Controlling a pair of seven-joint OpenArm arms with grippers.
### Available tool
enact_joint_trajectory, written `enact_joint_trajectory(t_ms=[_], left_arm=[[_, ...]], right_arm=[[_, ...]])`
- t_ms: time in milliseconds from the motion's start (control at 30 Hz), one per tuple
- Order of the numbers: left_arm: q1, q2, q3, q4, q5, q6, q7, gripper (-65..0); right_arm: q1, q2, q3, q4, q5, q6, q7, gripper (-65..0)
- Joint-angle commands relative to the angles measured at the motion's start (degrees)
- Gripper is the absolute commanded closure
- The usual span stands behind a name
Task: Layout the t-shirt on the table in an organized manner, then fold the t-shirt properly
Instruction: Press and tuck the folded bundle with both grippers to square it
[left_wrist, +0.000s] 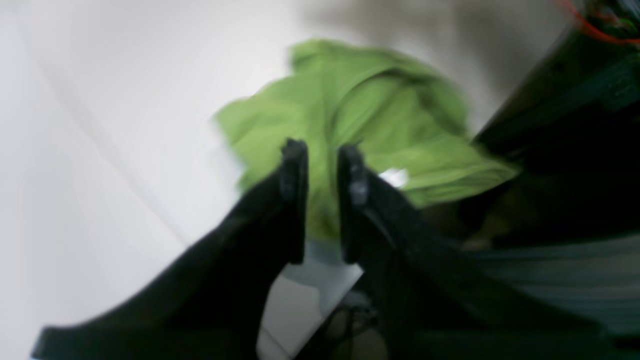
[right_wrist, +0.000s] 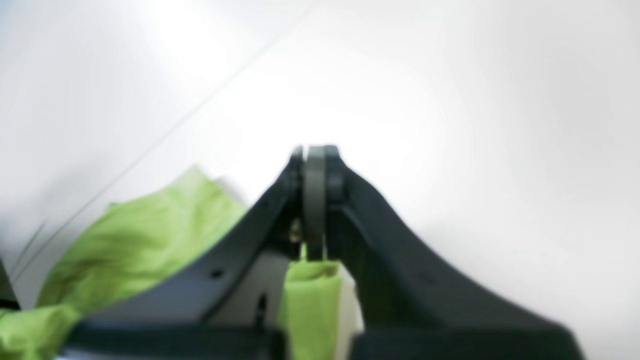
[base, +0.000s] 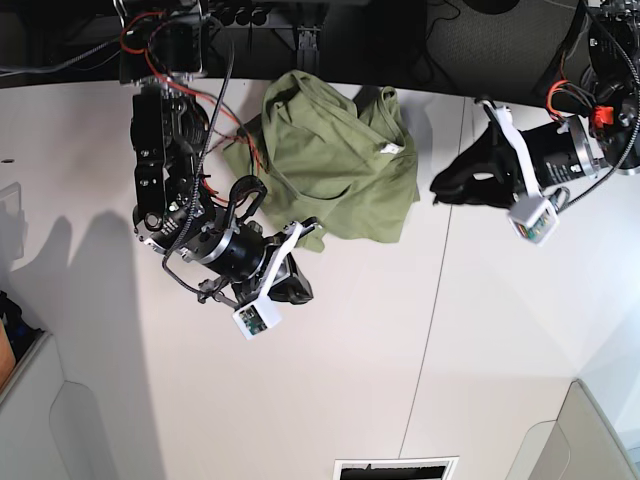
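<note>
2 arms work over 1 t-shirt (base: 335, 165), which lies bunched and creased on the far middle of the white table (base: 480, 330), not yet spread flat. Going left to right in the base view: the right gripper (base: 305, 232) sits at the shirt's near-left edge, and its wrist view shows the jaws pressed together on nothing, the green cloth (right_wrist: 310, 300) lying beyond them. In the middle, the heap of fabric shows a small white tag (base: 391, 148) near its upper right. To the right, the left gripper (base: 455, 180) hovers just beside the shirt's right edge; its wrist view shows the 2 fingers (left_wrist: 295, 170) narrowly apart with cloth and table seen beyond them, nothing pinched.

By my judgement the layout step is in hand, at its start: neither side is secured. The next move calls for both grippers to take hold of opposite edges, so both arms can draw the shirt out flat without dragging it off the back of the table.

Counted: 1 shirt, 1 tag, 2 grippers, 1 table.
</note>
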Motion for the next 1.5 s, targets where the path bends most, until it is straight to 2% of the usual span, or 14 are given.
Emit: enact_joint_trajectory(t_ms=[0,100,233,333,467,633,767,967,1167,1367,1467], left_arm=[[0.50,-0.50,1.86,2.69,-1.20,-0.49,-0.96,-9.1],[1.57,-0.28,8.94,5.18,1.16,-0.49,-2.08,-9.1],[1.55,3.74,16.13,3.04,7.72,-0.49,-3.17,-9.1],[1.53,6.67,18.56,-1.49,12.31,-0.49,-6.32,-9.1],[1.49,8.41,18.84,-9.40,13.14,-0.49,-7.45,-9.1],[-0.46,8.52,18.84,-19.52,19.50,-0.49,-9.77,-9.1],[-3.91,8.39,18.82,-25.77,22.01,-0.49,-9.51,-9.1],[-10.23,5.62,18.84,-27.63,21.97,-0.49,-9.53,-9.1],[-18.10,5.18,18.84,-29.00,25.44,-0.49,-9.79,-9.1],[-24.20,5.44,18.91,-36.74,25.55,-0.49,-12.33,-9.1],[-26.51,6.54,19.08,-40.81,25.57,-0.49,-12.35,-9.1]], right_arm=[[2.19,-0.42,0.04,-1.33,0.72,-0.04,1.38,0.0],[4.28,-0.44,-0.09,-7.37,1.16,0.11,1.38,0.0],[4.39,-0.26,-0.13,-11.26,2.71,2.34,1.09,0.0],[3.96,-0.31,-0.13,-12.09,4.07,3.04,1.14,0.0],[3.78,-0.31,-0.13,-12.09,5.22,3.19,0.13,0.0],[3.78,-0.15,-0.13,-12.09,5.27,3.19,-1.99,0.0],[3.63,1.97,-1.29,-12.09,10.43,3.23,-4.83,0.0],[3.61,5.84,-4.57,-12.07,17.11,4.22,-8.33,0.0],[1.09,8.87,-4.96,-11.89,21.40,4.22,-9.66,0.0],[-4.55,8.72,-4.96,-10.71,26.34,4.59,-9.84,0.0],[-7.43,8.70,-4.96,-8.72,26.62,4.59,-9.79,0.0]])
